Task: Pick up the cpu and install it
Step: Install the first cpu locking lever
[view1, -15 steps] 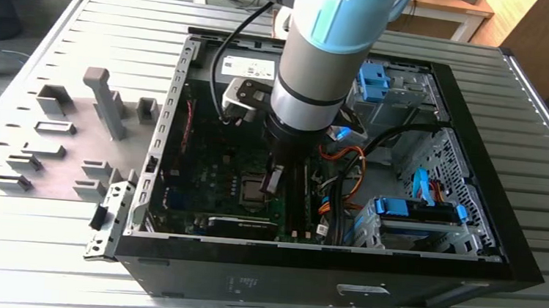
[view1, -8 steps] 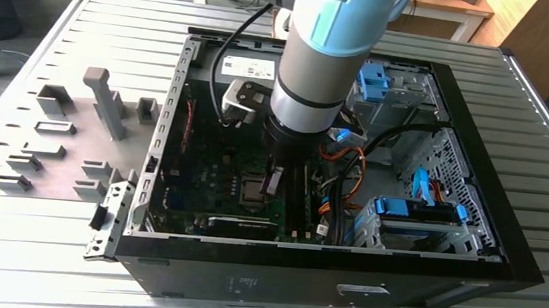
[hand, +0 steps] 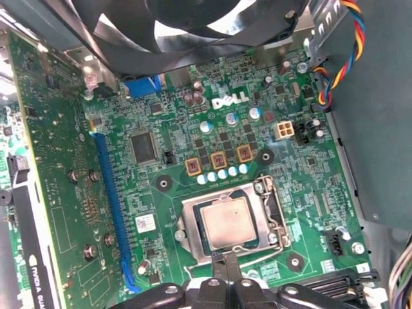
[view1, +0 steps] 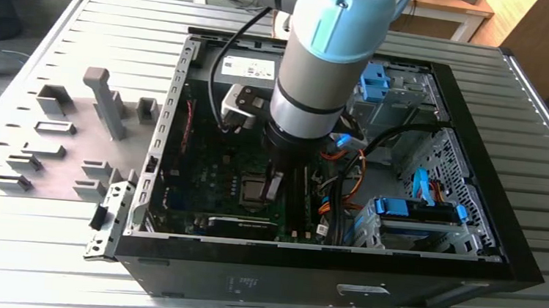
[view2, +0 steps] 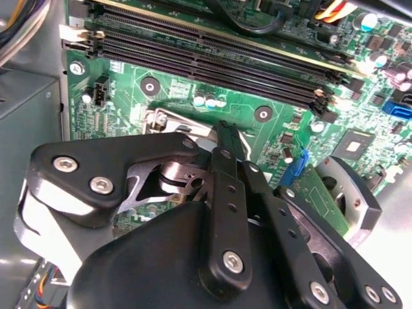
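Note:
The cpu (hand: 225,222), a small square chip with a silvery-grey top, lies flat inside the dark metal socket frame (hand: 273,212) on the green motherboard (hand: 212,129). In the exterior view the cpu (view1: 251,190) is a tiny grey square deep in the open computer case (view1: 325,257). My gripper (hand: 225,259) hangs just past one edge of the socket, its slim dark fingertips (view2: 223,129) drawn together and shut with nothing between them. The arm reaches straight down into the case, and the gripper (view1: 271,193) sits right beside the chip.
A black fan (hand: 193,26) stands close over the board. A graphics card (hand: 58,193) rises along one side of the socket, and long memory slots (view2: 212,58) run along another. Coloured cables (view1: 336,181) lie beside the arm. Grey holder blocks (view1: 60,137) stand on the table at the exterior view's left.

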{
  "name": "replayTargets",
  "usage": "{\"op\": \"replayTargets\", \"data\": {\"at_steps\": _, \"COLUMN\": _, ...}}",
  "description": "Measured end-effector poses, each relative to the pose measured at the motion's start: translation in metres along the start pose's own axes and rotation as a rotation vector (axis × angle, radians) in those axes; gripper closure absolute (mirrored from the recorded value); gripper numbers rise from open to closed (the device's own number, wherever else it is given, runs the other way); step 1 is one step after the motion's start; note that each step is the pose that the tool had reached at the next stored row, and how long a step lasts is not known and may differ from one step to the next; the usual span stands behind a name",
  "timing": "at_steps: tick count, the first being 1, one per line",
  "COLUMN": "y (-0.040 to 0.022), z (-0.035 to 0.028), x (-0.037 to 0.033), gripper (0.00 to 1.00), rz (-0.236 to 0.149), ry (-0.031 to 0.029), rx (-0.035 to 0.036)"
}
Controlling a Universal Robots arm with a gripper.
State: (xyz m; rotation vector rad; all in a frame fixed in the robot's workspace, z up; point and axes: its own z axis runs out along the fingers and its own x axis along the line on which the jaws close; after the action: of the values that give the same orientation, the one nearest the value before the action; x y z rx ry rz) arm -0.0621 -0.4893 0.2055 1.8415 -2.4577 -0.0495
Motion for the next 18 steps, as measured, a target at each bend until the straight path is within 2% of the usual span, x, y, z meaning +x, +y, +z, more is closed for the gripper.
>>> {"op": "replayTargets", "data": {"at_steps": 12, "y": -0.0024, "z": 0.0054, "x": 0.0069, "gripper": 0.89, "rz": 0.000, "ry": -0.0001, "rx": 0.0000}}
{"op": "replayTargets", "data": {"at_steps": 18, "y": -0.0027, "z": 0.0070, "x": 0.0073, "gripper": 0.89, "rz": 0.000, "ry": 0.0001, "rx": 0.0000}}
